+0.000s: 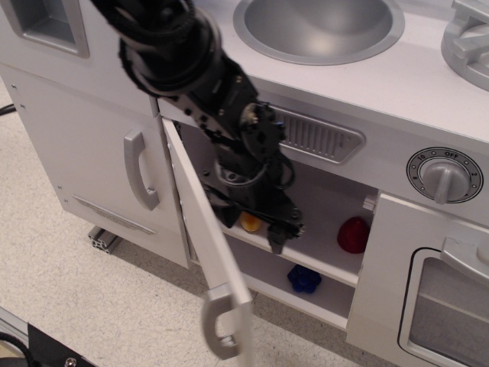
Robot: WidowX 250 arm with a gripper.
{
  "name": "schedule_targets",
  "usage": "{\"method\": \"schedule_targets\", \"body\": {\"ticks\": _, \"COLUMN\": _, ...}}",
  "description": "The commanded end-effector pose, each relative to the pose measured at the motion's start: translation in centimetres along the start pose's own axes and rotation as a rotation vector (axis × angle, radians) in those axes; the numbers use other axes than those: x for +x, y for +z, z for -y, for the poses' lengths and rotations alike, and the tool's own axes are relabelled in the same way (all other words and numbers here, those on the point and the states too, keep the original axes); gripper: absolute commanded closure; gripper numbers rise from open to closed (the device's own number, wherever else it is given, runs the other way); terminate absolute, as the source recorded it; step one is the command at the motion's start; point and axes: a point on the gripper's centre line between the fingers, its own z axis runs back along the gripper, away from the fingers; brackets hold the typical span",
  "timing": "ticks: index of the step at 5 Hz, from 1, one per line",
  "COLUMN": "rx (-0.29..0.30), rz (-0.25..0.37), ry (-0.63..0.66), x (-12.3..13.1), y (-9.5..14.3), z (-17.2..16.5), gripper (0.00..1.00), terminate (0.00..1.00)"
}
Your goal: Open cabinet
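The light grey cabinet door stands swung far out on its left hinges, seen almost edge-on, with its small curved handle at the low front. Inside, a white shelf carries a red object and an orange one; a blue object lies below. My black gripper reaches into the opening just behind the door's inner face, above the shelf's front edge. Its fingers look spread apart with nothing held between them, but the view does not settle it.
A taller grey door with a longer handle stands to the left. A round sink sits in the counter above. A dial and a windowed oven door are at right. Speckled floor lies below.
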Motion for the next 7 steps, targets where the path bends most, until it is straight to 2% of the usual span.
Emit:
{"method": "schedule_targets", "body": {"ticks": 1, "rx": 0.111, "rz": -0.011, "ry": 0.055, "x": -1.3, "y": -0.6, "z": -4.8, "gripper": 0.0, "terminate": 0.0}}
{"method": "schedule_targets", "body": {"ticks": 2, "rx": 0.105, "rz": -0.035, "ry": 0.083, "x": -0.6, "y": -0.6, "z": -7.1, "gripper": 0.0, "terminate": 0.0}}
{"method": "schedule_targets", "body": {"ticks": 7, "rx": 0.105, "rz": -0.035, "ry": 0.083, "x": -0.6, "y": -0.6, "z": -7.1, "gripper": 0.0, "terminate": 0.0}}
